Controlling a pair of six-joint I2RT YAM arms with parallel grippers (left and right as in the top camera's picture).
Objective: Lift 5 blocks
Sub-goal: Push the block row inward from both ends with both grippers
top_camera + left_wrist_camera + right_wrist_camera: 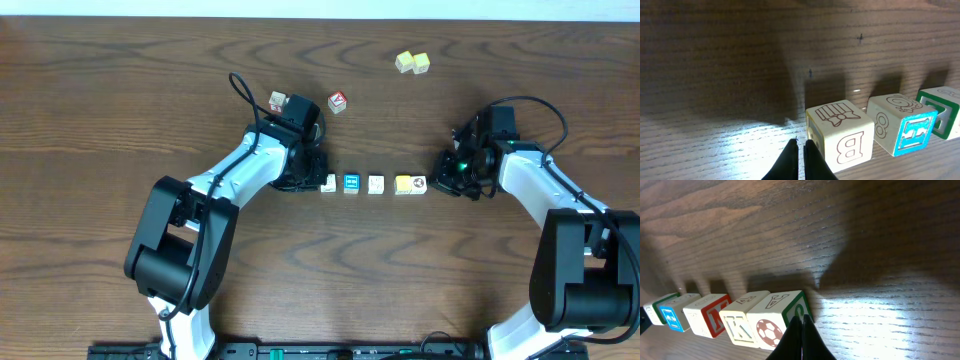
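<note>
Closed, empty fingers of left gripper [801, 147] and right gripper [800, 322] are set at opposite ends of the blocks [374, 184], presumably to clamp the row.

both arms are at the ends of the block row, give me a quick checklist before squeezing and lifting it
1. All five blocks in one straight row: ok.
2. Row pressed tight: not ok, gaps show between some from overhead.
3. The left fingers shut, beside the B block at its end: ok.
4. The right fingers shut, by the football block at the other end: ok.
5. Both pairs of fingers firmly against the end blocks: cannot tell.
6. The spare blocks lie away from the row: ok.
</note>
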